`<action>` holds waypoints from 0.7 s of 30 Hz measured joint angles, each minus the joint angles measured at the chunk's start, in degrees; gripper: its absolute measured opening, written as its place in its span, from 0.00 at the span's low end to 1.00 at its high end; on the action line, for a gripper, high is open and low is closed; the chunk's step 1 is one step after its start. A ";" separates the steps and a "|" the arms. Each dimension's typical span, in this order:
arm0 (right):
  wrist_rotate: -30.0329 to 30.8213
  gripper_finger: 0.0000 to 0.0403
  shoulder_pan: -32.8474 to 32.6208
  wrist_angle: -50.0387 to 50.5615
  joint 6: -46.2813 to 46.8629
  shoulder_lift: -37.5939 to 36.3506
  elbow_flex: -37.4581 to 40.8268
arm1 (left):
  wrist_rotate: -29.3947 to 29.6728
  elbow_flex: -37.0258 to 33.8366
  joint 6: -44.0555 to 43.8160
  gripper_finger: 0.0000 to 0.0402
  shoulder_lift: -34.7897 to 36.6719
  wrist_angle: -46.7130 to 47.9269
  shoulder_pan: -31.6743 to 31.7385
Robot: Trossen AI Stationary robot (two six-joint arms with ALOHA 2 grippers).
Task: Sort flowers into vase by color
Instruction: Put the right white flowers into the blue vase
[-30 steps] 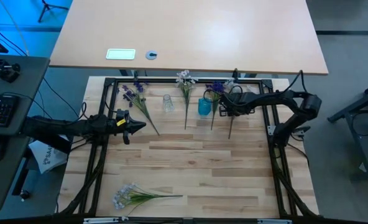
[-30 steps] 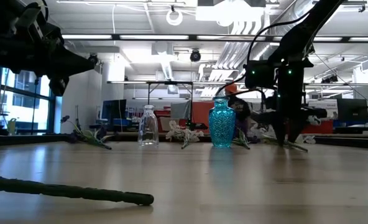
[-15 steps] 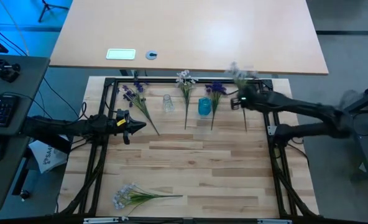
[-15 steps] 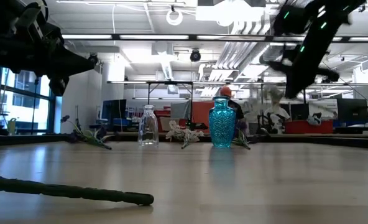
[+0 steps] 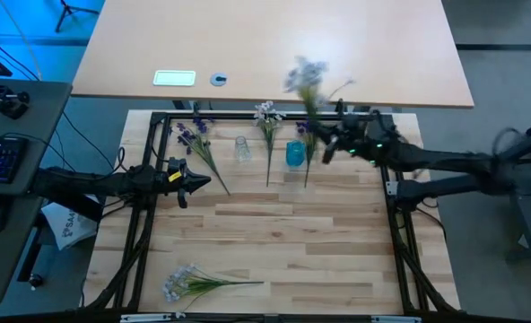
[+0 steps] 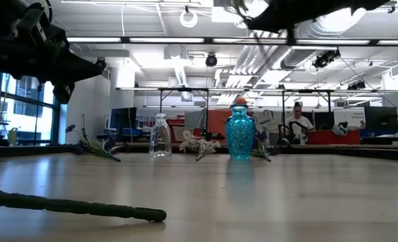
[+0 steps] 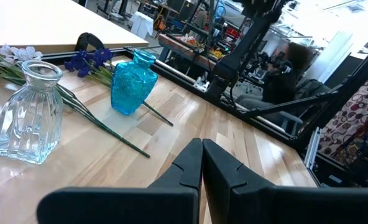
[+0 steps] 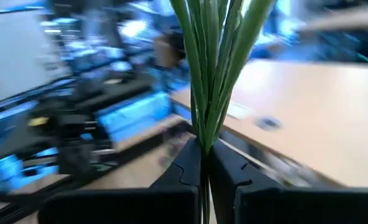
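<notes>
We see the right gripper (image 8: pixel 204 163) closed on the green stems of a pale flower sprig (image 5: pixel 307 82), held raised near the blue vase (image 5: pixel 294 153). The left gripper (image 7: pixel 202 163) is closed and empty, at the table's left side. Other flowers lie on the table (image 5: pixel 292 242) around the clear vase (image 5: pixel 242 148).

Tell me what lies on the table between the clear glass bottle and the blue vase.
In the high view, one white-blossomed sprig lies between the clear glass bottle and the blue vase, its stem running toward the table's middle.
</notes>
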State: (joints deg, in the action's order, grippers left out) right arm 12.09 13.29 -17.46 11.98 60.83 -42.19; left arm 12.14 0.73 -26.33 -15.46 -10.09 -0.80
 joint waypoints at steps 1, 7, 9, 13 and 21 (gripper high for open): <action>-2.27 0.00 -0.12 -4.52 -1.74 3.10 0.00 | 0.00 0.01 -0.01 0.00 0.00 0.00 0.00; -8.21 0.00 3.11 -28.69 -4.65 16.02 0.01 | 0.00 0.00 0.00 0.00 0.00 -0.02 0.00; -9.21 0.00 5.05 -31.37 -3.28 17.05 0.00 | 0.00 0.00 -0.02 0.00 0.00 0.00 0.00; -13.57 0.00 8.46 -30.76 -4.21 16.17 0.00 | 0.00 0.00 -0.01 0.00 0.00 -0.01 0.00; -19.02 0.00 14.90 -34.63 -0.86 10.11 9.95 | 0.01 0.00 -0.01 0.00 0.00 0.00 0.00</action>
State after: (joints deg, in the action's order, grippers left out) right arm -6.93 28.18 -52.10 11.12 70.94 -32.25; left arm 12.15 0.73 -26.33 -15.46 -10.09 -0.80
